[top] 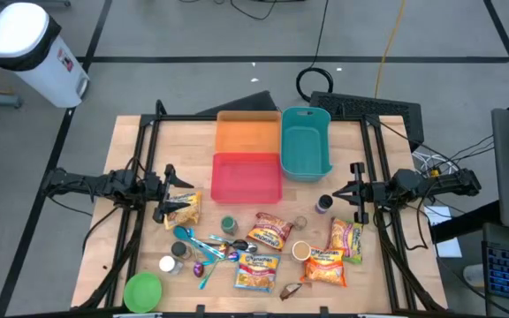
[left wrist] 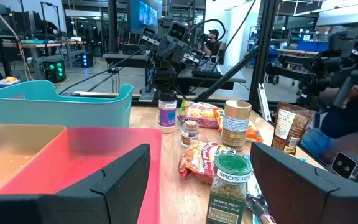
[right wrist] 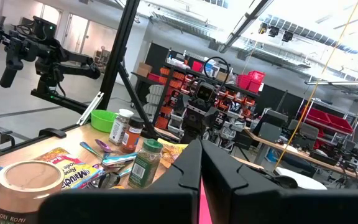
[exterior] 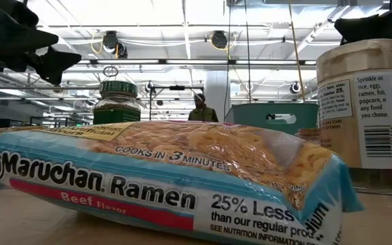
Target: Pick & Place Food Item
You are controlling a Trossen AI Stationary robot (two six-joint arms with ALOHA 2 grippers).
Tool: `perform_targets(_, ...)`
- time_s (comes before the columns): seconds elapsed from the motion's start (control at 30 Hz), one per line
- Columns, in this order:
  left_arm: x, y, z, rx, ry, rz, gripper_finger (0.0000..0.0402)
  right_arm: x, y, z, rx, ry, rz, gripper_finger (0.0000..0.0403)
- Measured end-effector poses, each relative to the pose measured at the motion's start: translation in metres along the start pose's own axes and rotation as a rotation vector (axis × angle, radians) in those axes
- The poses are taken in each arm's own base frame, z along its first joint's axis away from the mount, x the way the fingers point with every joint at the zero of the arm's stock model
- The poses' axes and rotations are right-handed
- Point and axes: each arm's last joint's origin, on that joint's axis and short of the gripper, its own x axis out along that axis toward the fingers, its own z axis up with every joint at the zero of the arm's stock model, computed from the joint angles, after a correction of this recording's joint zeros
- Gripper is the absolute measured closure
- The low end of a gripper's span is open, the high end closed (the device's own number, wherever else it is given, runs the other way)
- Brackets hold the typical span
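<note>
Beside the open left gripper [top: 163,188], a ramen packet [top: 183,210] is recorded nearest; right gripper [top: 353,191] is shut, empty.

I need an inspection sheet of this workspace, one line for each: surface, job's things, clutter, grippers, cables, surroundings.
Surface: wooden table, bare at the back left.
Job's things: ramen packets lie scattered at the front; orange bin, red bin and teal bin sit at the back, no packets in them.
Clutter: spice jars, spoons, green bowl.
Grippers: left gripper open above a ramen packet; right gripper shut, holding nothing.
Cables: black cable coil on the floor and yellow cable hanging from the ceiling.
Surroundings: white bin, keyboard.
</note>
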Motion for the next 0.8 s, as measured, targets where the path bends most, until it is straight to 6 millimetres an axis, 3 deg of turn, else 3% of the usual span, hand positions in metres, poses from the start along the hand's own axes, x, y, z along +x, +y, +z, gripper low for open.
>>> perform_targets(0.8,0.0,0.0,0.0001,0.0,0.0,0.0,0.0119,-0.0001,-0.0008,0.0033,0.055,-0.038,0.002,0.0403)
